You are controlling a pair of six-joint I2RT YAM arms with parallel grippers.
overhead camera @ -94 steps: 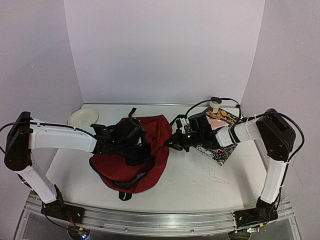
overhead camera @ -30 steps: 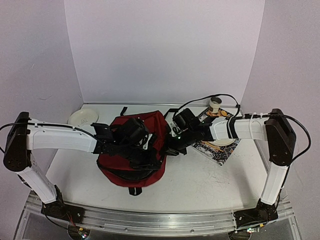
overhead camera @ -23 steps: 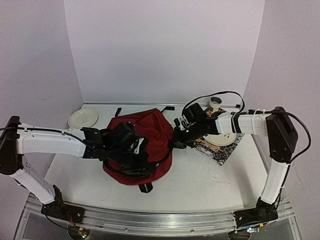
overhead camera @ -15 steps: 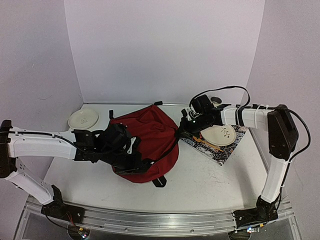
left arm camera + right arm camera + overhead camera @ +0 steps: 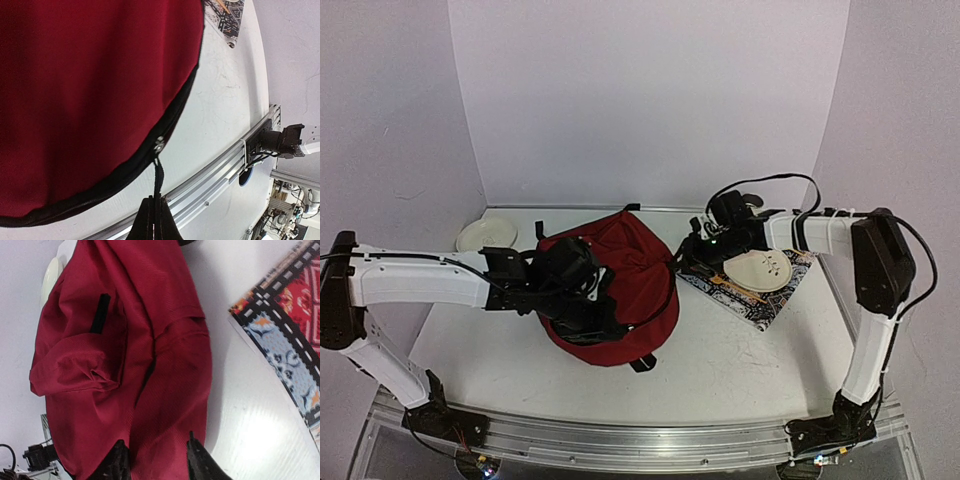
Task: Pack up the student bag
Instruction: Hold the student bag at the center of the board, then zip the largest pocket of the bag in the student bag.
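Student bag: The large dark red fabric backpack (image 5: 620,262) lies mid-table between your 2 arms. Its right edge is just beside the flat patterned book (image 5: 720,288).

Left gripper: Your left gripper (image 5: 154,212) is closed tight on the thin black zip-pull tab (image 5: 158,181). The tab hangs from the small metal slider (image 5: 159,146) on the bag's near rim.

Right gripper: The jaws of your right gripper (image 5: 156,442) stand parted, with red fabric between the tips. You cannot tell from these views whether they pinch it or only straddle it.

What has changed: Over the last 3 s the bag has swung round and slid right and back across the white table (image 5: 740,360). The dark gaping mouth that faced the near edge is gone, and the opening now shows only as a narrow black band along the rim. Your right arm has drawn back off the book. That uncovers the round white plate (image 5: 757,270) resting on it.

Meaning for the task: This reads as the closing step, with the zip being run round the rim and the packing itself probably over. How much track is left past the slider is hidden.

Still outside the bag: 4 things are the book, the plate on it, a second white plate (image 5: 485,235) at the back left, and a cup at the back right behind your right arm. Whether they belong inside is not clear.

Watch for: The tab is slim, so a sideways tug may slip it. The bag also travels when pulled, so it needs the right side anchored.
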